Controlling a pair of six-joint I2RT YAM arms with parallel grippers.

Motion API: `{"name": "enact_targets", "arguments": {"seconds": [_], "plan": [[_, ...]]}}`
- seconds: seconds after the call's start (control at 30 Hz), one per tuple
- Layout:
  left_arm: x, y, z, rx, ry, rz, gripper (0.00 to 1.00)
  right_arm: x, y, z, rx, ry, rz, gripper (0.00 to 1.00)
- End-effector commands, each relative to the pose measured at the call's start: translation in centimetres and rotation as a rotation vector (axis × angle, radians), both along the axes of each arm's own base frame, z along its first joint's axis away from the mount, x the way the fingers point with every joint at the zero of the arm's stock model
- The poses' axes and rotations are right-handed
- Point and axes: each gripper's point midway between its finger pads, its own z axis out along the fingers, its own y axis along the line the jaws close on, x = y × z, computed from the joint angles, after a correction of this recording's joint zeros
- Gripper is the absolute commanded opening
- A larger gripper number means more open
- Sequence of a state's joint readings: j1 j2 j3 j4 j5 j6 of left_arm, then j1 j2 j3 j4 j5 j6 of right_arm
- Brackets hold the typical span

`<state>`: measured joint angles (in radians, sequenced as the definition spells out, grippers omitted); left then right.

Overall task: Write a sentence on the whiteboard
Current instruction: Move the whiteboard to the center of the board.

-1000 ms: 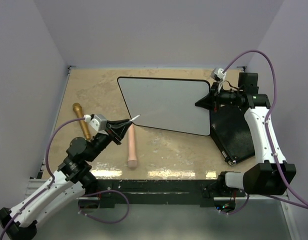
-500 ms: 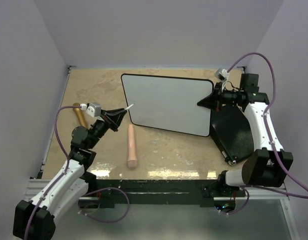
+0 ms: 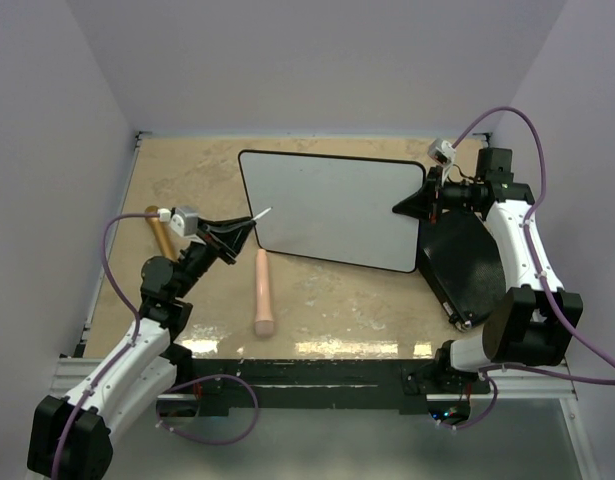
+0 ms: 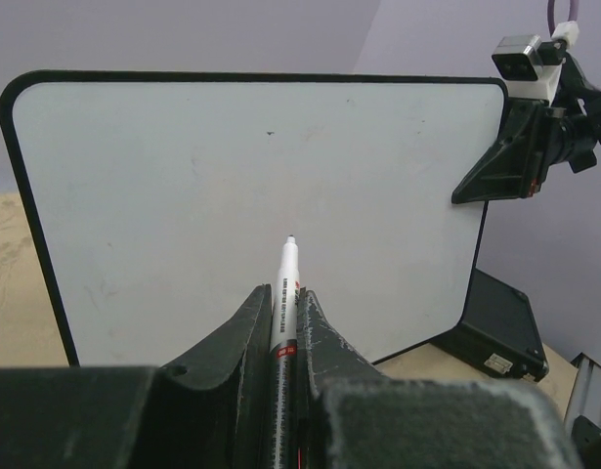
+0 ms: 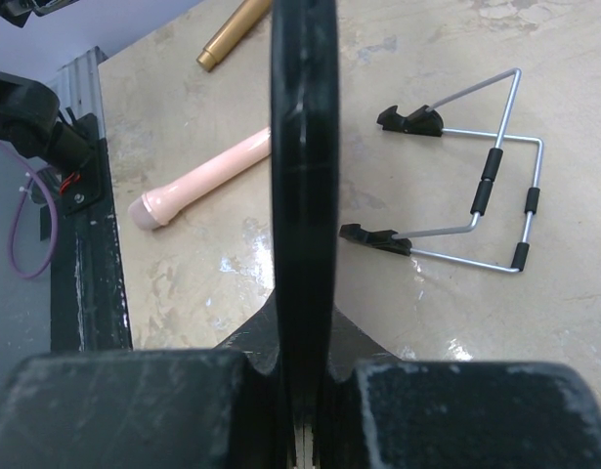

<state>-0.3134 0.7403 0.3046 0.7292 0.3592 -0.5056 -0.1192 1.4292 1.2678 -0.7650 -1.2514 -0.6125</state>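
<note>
Two claws busy, no ink on the board (image 3: 332,210) yet. The left claw (image 4: 280,305) is clamped on a marker (image 4: 286,274), cap off, tip aimed at the middle of the white face. The right claw (image 3: 424,200) is clamped on the board's right rim and holds it up in the air above the table, face turned toward the left arm. The right wrist view shows that rim pinched edge-on between the fingers.

Step, as I read it: lining up for the first stroke, so the sentence is not begun. Next move calls for bringing the tip onto the surface near the upper left, leaving room for two lines, with light pressure while the right claw holds the board steady.

Hard to tell:
- whether the tip touches the face or sits just short of it
- marker colour
- a tiny dark speck high on the face, nature unclear

Black case (image 3: 467,265) lies partly behind the right arm. Pink tube (image 3: 262,292) and gold tube (image 3: 163,240) lie loose on the table, and a wire stand (image 5: 486,195) shows only in the right wrist view.
</note>
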Motion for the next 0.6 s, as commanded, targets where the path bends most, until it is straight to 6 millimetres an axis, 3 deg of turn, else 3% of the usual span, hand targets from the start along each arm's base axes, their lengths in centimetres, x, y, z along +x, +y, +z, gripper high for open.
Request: {"name": "enact_targets", "arguments": {"seconds": [0.0, 0.57], "plan": [[-0.4, 0.2, 1.5, -0.042, -0.061, -0.006, 0.0, 0.4, -0.7, -1.0, -0.073, -0.029, -0.025, 0.0], [-1.0, 1.3, 1.1, -0.064, -0.086, 0.032, 0.0, 0.2, -0.7, -1.1, -0.068, -0.035, -0.02, 0.0]]}}
